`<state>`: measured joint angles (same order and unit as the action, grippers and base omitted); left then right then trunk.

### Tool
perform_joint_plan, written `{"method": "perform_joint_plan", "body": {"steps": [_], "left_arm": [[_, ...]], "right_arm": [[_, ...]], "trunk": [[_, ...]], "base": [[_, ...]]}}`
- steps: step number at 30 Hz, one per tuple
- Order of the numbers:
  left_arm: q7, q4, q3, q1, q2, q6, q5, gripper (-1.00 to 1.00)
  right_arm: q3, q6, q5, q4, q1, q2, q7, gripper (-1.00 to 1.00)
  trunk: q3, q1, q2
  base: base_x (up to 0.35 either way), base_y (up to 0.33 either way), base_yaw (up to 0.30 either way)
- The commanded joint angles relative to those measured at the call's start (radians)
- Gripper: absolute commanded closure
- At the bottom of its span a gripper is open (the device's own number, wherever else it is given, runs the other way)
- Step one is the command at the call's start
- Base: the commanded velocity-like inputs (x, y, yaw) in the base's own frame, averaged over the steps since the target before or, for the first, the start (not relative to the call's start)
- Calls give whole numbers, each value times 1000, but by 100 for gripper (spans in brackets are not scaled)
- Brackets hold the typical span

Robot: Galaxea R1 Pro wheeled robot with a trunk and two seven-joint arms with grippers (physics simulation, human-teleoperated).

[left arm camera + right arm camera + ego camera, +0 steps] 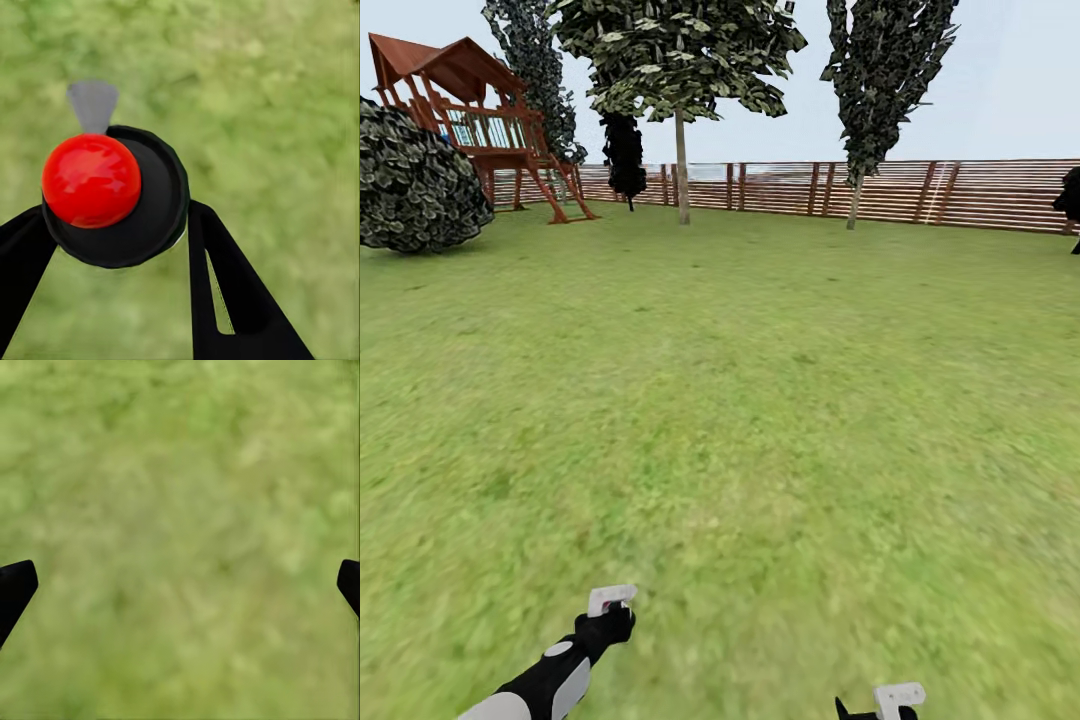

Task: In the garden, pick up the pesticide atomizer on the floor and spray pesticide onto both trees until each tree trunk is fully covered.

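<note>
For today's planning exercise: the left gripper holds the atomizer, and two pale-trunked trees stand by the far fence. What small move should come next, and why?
Probably drive forward across the grass toward the nearer tree trunk. The left gripper already clasps the atomizer, but both trunks stand far off at the fence.

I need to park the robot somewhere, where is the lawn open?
Open grass runs from the grippers to the fence. Crowded at the far left: bush, playset. Two trees stand along the fence.

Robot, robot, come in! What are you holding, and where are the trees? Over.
Left gripper shut on atomizer. Right gripper open, over grass. Two trees far ahead by fence. Lawn between.
</note>
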<state>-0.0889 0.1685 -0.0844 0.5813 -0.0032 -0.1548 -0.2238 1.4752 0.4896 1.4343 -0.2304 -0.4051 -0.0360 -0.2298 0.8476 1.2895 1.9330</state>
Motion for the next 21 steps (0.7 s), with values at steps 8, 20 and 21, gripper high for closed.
{"method": "perform_joint_plan", "body": {"steps": [8,20,21], "left_arm": [[0,0,0,0,0,0,0,100],[0,-1,0,0,-1,0,0,100],[0,-1,0,0,-1,1,0,100]], "right_arm": [[-1,0,3,0,20,1,0,-100],[-1,0,3,0,28,1,0,-100],[-1,0,3,0,28,1,0,-100]], "trunk": [[0,0,0],[0,0,0],[0,0,0]], "base": [[339,0,1],[339,0,222],[339,0,69]]}}
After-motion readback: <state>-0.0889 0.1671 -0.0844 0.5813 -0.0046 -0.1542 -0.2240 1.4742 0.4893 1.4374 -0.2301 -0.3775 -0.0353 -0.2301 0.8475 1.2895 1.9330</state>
